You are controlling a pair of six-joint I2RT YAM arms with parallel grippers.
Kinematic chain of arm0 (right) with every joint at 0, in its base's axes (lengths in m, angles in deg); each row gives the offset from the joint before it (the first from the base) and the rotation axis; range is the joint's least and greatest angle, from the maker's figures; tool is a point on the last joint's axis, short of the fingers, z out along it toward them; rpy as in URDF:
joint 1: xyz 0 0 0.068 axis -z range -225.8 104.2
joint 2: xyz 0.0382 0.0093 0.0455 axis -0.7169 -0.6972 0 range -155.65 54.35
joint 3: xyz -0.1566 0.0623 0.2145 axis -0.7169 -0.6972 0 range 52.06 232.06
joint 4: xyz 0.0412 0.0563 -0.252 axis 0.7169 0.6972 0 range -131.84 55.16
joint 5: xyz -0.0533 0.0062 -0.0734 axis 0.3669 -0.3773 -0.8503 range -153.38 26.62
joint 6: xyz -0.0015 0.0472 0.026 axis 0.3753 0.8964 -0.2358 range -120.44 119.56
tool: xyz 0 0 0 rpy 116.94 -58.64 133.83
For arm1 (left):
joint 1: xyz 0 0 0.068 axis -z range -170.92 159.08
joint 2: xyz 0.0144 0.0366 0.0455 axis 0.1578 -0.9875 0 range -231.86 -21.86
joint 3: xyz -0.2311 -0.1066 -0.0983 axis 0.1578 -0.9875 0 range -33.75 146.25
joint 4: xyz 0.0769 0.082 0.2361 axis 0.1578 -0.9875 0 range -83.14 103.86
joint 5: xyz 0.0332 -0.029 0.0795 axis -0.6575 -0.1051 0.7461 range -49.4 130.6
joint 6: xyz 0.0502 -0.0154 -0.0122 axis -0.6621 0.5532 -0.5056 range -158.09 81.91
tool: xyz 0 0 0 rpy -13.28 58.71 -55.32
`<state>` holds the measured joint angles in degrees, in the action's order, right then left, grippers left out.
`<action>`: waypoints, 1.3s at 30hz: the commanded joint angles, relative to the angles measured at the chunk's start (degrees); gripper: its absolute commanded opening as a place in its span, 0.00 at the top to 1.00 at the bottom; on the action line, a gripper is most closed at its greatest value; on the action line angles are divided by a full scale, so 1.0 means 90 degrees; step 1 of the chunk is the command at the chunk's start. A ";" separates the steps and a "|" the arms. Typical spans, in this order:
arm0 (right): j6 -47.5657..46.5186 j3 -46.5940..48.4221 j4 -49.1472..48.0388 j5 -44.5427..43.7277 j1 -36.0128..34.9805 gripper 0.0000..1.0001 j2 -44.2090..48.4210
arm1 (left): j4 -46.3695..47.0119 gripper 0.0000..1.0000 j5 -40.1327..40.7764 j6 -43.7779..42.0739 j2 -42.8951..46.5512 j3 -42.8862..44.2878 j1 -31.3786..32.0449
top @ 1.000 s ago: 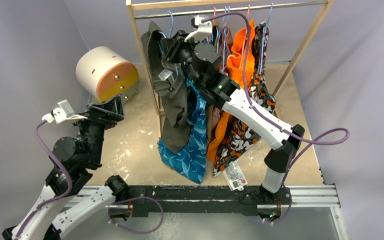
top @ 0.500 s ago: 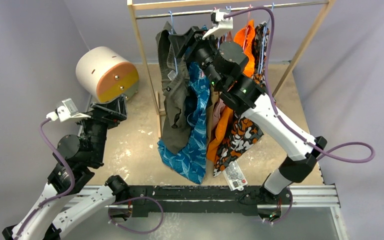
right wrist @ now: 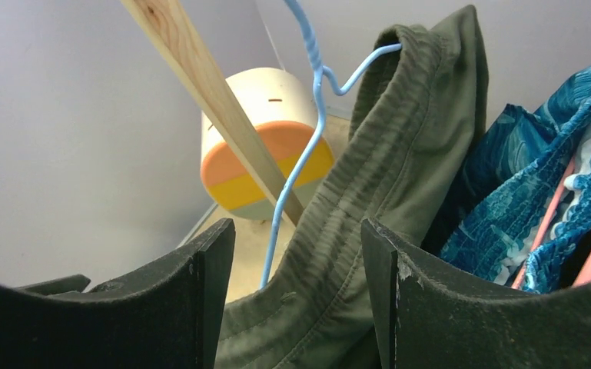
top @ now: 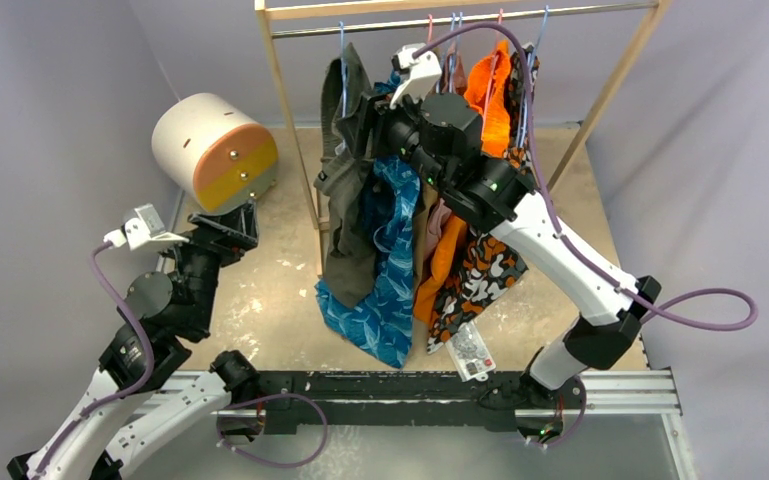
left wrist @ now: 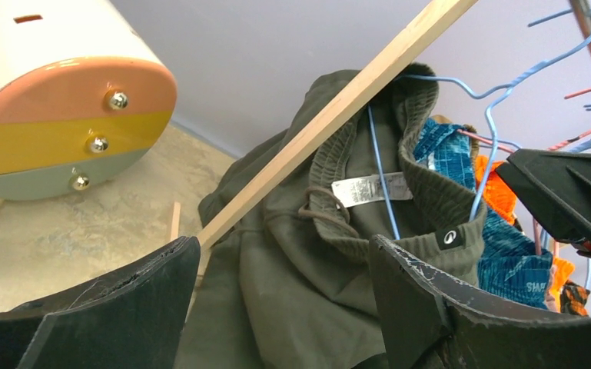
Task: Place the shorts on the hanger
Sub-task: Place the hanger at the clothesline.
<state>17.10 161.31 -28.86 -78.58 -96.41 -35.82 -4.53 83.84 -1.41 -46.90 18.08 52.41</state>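
At the left end of the rail (top: 520, 15), just beside the wooden post (top: 290, 130): the shorts (top: 345, 215), draped by the waistband over the hanger (top: 341, 60). Hang with the long axis vertical, waist up at the wire, leg hems down toward the desk (top: 260, 300). Touch the blue patterned shorts (top: 385, 270) on the side away from the post. Hanger hook pointing up, over the rail. From the left wrist view, a white tag (left wrist: 369, 188) and a drawstring inside the waistband.

Up at the waistband, the right gripper (right wrist: 296, 231): jaws parted, olive fabric showing in the gap, nothing visibly pinched. High and well apart from the rack, the left gripper (left wrist: 284, 246): tilted up toward the shorts, jaws spread wide, empty. Near it on the desk, a round drum (top: 215, 145).
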 commanded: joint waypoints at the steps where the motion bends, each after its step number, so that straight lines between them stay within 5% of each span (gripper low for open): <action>1: 0.0044 0.0123 -0.0050 0.0294 -0.0002 0.36 -0.0017 | -0.0089 0.21 0.0085 0.0195 0.0153 -0.0069 0.0031; 10: 0.0067 0.0617 0.0403 0.0188 -0.0001 0.47 -0.0540 | -0.0221 0.21 0.0117 0.0306 0.0272 -0.0117 0.0034; 17: 0.0068 0.1425 0.0948 0.0166 0.0001 0.87 -0.0904 | -0.0284 0.21 0.0122 0.0372 0.0350 -0.0172 0.0031; 21: 0.0102 0.1785 0.1060 0.0309 -0.0002 0.92 -0.0831 | -0.0301 0.21 0.0135 0.0396 0.0372 -0.0170 0.0033; 28: 0.0396 0.2164 0.1187 0.0537 -0.0002 0.92 -0.0885 | -0.0300 0.21 0.0118 0.0506 0.0323 -0.0180 0.0038; 33: 0.0695 0.1288 0.0970 0.0731 0.0003 0.91 -0.0598 | -0.0309 0.21 0.0071 0.0567 0.0258 -0.0175 0.0033; 35: 0.0725 0.1001 0.0850 0.0809 -0.0001 0.83 -0.0484 | -0.0333 0.21 0.0073 0.0572 0.0262 -0.0175 0.0033; 39: 0.0712 0.0618 0.0644 0.0803 -0.0002 0.51 -0.0147 | -0.0349 0.21 0.0097 0.0554 0.0257 -0.0196 0.0030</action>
<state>22.68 169.03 -18.44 -72.53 -96.38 -41.70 -8.18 84.54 3.27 -43.99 16.84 52.41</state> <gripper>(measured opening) 0.388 0.793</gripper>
